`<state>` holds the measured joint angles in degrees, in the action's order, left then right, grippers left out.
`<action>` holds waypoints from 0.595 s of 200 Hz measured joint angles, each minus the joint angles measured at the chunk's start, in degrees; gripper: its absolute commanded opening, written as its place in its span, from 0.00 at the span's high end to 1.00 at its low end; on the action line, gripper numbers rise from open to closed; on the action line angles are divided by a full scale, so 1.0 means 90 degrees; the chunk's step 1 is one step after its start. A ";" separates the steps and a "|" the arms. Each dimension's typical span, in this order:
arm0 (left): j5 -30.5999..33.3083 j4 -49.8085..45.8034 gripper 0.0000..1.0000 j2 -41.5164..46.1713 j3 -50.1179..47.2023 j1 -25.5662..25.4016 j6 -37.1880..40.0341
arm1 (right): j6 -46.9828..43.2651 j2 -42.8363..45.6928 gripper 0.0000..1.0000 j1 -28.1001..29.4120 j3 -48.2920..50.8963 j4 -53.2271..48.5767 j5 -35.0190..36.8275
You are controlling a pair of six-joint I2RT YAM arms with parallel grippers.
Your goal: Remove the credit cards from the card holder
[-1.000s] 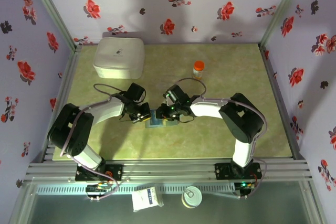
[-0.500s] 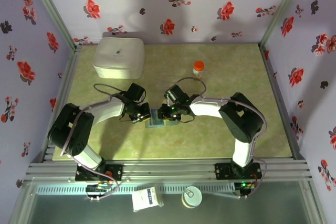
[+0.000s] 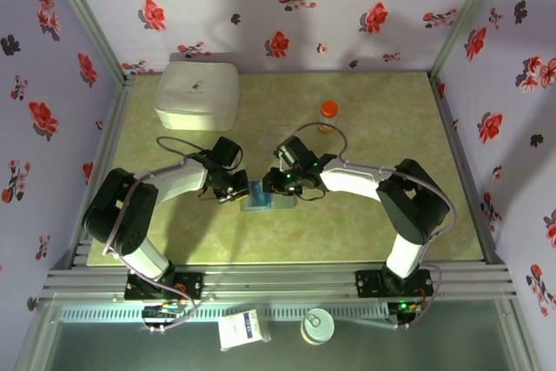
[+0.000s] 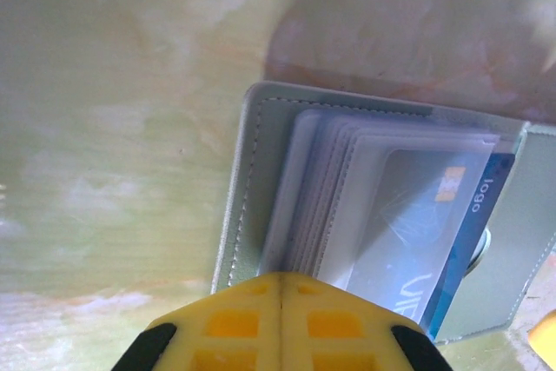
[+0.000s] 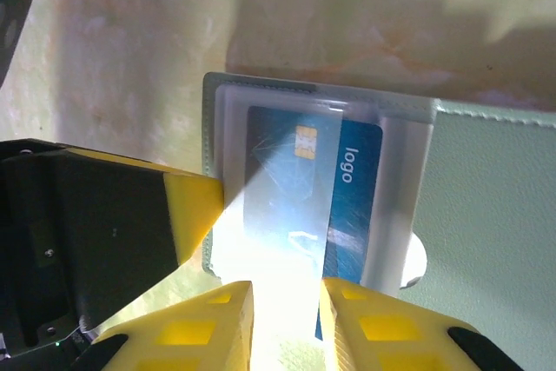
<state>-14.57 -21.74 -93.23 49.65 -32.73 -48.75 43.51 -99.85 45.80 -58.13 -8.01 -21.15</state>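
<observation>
Near the middle of the table (image 3: 373,223) the card holder (image 3: 259,199) is lying open and flat, and the left gripper (image 4: 280,306) is resting on its left edge, fingers pressed tight together. The right gripper (image 5: 287,306) is coming in from the other side, fingers slightly apart around the glare-washed end of the blue card (image 5: 352,188) in its clear sleeves (image 4: 382,154), and I cannot tell if it is gripping. Further back an orange-capped bottle (image 3: 328,114) is standing upright, with a white box (image 3: 197,93) sitting far left

Grey-green card holder (image 3: 260,198) open flat, mid-table; blue credit card (image 5: 354,193) inside clear sleeve.
</observation>
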 measured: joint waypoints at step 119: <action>-0.0058 -0.0102 0.95 0.0153 0.0182 -0.0005 0.0107 | 0.0282 0.0061 0.72 -0.0107 0.0335 0.0287 -0.0007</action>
<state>-15.09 -22.65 -91.85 51.29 -32.77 -47.79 46.04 -99.31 44.84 -55.11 -5.43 -21.21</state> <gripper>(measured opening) 0.048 0.278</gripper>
